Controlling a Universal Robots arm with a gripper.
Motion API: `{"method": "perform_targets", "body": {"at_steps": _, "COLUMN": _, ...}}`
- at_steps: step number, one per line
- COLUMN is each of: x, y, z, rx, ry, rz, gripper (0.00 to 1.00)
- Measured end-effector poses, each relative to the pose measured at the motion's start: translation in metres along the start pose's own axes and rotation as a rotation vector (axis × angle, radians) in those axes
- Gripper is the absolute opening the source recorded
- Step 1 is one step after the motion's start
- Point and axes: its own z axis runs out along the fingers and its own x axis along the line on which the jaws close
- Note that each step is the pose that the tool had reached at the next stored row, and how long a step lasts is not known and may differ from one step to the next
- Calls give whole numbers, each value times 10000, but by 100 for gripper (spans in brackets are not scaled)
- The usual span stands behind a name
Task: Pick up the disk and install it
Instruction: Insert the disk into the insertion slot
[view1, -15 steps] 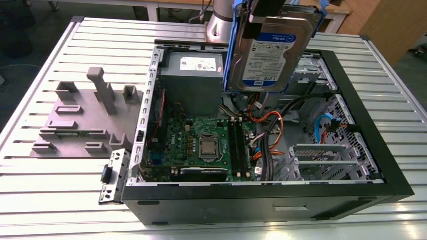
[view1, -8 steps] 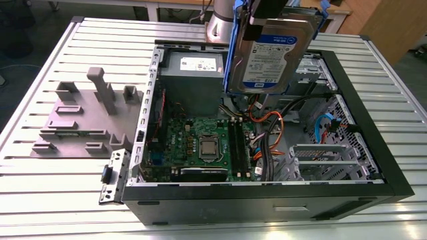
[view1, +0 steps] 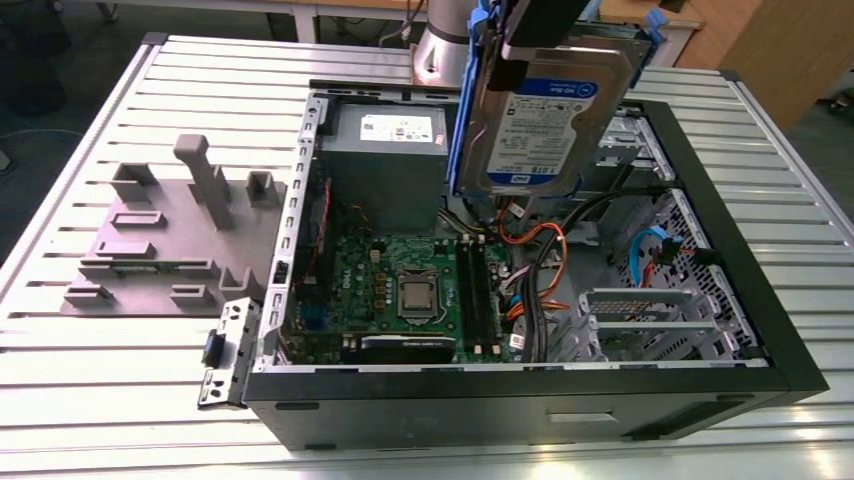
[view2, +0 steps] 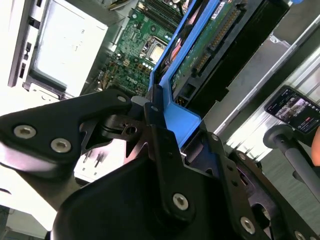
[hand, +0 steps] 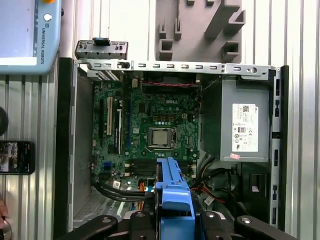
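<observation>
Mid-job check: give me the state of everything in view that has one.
Black metal computer case: lying on its side, panel off, interior exposed.
Silver-grey rectangular hard disk with blue plastic rails: held aloft over the case, not installed.
Black tool: shut on the disk's blue end tab.
Grey power-supply box: seated inside the case.
Black smartphone: held up on a handheld mount, screen lit.

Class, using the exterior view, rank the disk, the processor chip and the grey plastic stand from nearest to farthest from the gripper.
1. Disk: held in the gripper.
2. Processor chip: on the motherboard, inside the case.
3. Grey plastic stand: on the table, at the exterior view's left.
</observation>
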Motion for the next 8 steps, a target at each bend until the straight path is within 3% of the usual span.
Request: {"method": "perform_targets", "body": {"at_steps": 8, "x": 32, "y": 0, "z": 0, "rx": 0, "ry": 0, "rz": 1, "gripper": 36}}
